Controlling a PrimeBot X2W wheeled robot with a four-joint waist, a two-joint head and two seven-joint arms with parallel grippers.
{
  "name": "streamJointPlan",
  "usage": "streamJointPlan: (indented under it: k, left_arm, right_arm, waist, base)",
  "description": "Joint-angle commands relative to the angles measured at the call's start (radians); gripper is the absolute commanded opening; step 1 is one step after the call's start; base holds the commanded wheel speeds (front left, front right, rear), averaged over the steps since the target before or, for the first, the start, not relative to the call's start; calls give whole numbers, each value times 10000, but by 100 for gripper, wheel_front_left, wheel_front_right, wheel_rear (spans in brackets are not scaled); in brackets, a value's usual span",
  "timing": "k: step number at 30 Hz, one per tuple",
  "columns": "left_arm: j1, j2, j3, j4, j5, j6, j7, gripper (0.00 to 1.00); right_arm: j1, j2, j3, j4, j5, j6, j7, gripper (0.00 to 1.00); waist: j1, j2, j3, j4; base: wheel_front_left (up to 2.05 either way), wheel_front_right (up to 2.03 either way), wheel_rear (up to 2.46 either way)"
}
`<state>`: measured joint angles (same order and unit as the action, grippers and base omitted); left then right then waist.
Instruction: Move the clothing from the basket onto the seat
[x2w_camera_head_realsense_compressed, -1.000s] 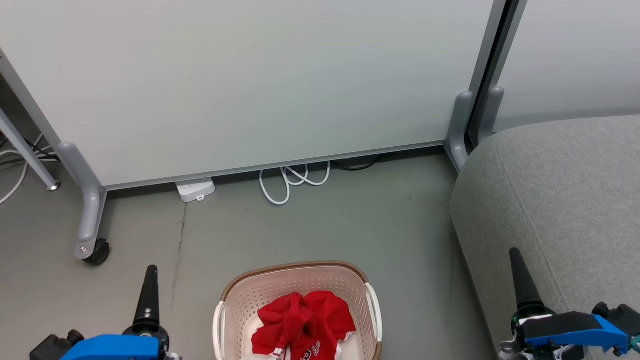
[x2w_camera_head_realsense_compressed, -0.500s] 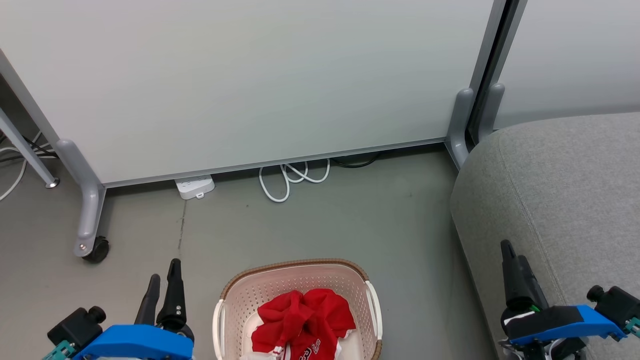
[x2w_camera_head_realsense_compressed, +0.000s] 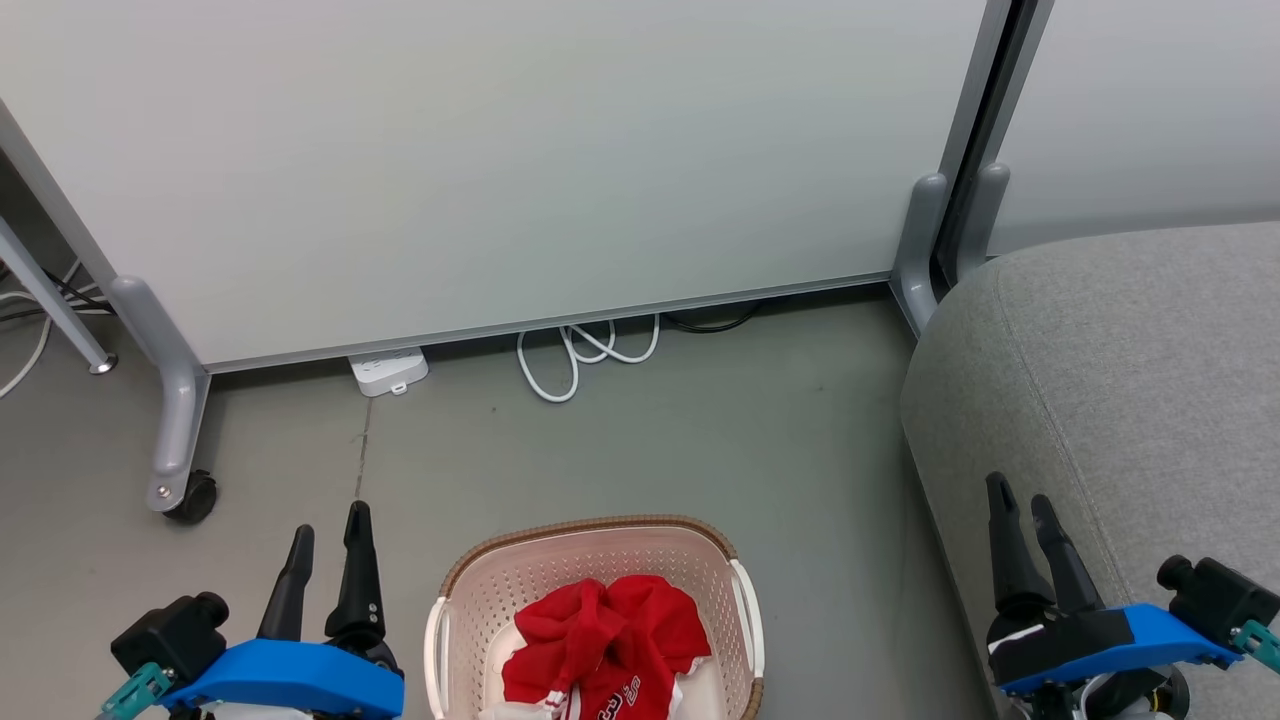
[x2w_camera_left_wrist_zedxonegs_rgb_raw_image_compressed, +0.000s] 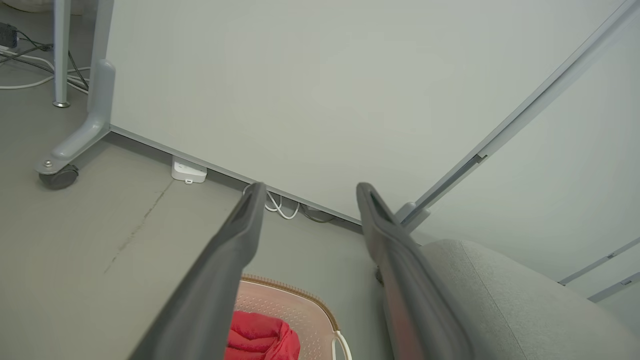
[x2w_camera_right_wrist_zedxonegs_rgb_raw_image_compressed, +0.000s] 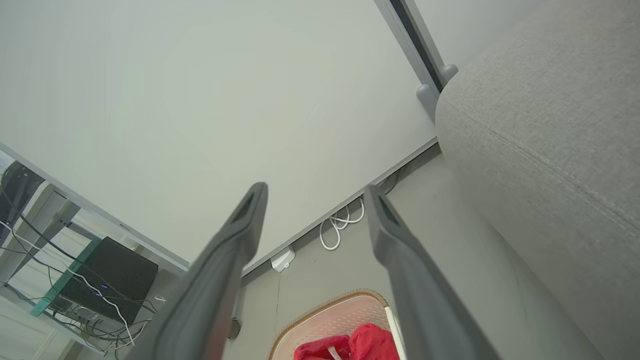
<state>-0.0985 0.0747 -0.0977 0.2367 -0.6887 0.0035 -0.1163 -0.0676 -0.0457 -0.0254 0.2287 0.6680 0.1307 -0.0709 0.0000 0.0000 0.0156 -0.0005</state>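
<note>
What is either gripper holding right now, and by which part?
Nothing. The left gripper and right gripper are both open and empty. The clothing lies in the basket, with neither gripper touching it.

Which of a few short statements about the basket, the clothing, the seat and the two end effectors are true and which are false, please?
1. The red, white-trimmed fabric clothing lies inside the cream perforated plastic basket with a brown rim. True.
2. The left end effector is shut on the clothing. False: its fingers are apart and hold nothing, and it is beside the basket.
3. The large grey fabric-covered seat is on the robot's right of the basket. True.
4. The right end effector reaches into the basket. False: it is open and shows in front of the seat's edge, apart from the basket.
</note>
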Motion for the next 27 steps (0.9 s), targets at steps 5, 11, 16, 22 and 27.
streamJointPlan:
  k: [5, 11, 16, 22, 27]
  left_arm:
    - [-172, 50, 38, -155, 729, 56, -218, 100]
    - [-150, 2, 93, -127, 1222, 20, -373, 100]
    - [-159, -31, 125, -98, 1676, 14, -498, 100]
    - [-156, -54, 178, -30, 2147, -28, -654, 100]
    - [-165, -74, 228, 25, 2528, -29, -757, 100]
  right_arm:
    - [-193, -49, 75, -162, -769, 1, -138, 100]
    - [-188, -51, 175, -240, -1518, 1, -192, 100]
    - [-163, -53, 261, -337, -2121, 1, -222, 100]
    - [-142, -56, 320, -406, -2758, 1, -288, 100]
    - [-138, -57, 354, -438, -3241, 1, -345, 100]
  waist:
    - [0, 0, 19, -4]
    - [0, 0, 52, 15]
    - [0, 0, 80, 39]
    - [0, 0, 105, 32]
    - [0, 0, 115, 16]
  base:
    - [0, 0, 0]
    - [0, 0, 0]
    - [0, 0, 0]
    - [0, 0, 0]
    - [0, 0, 0]
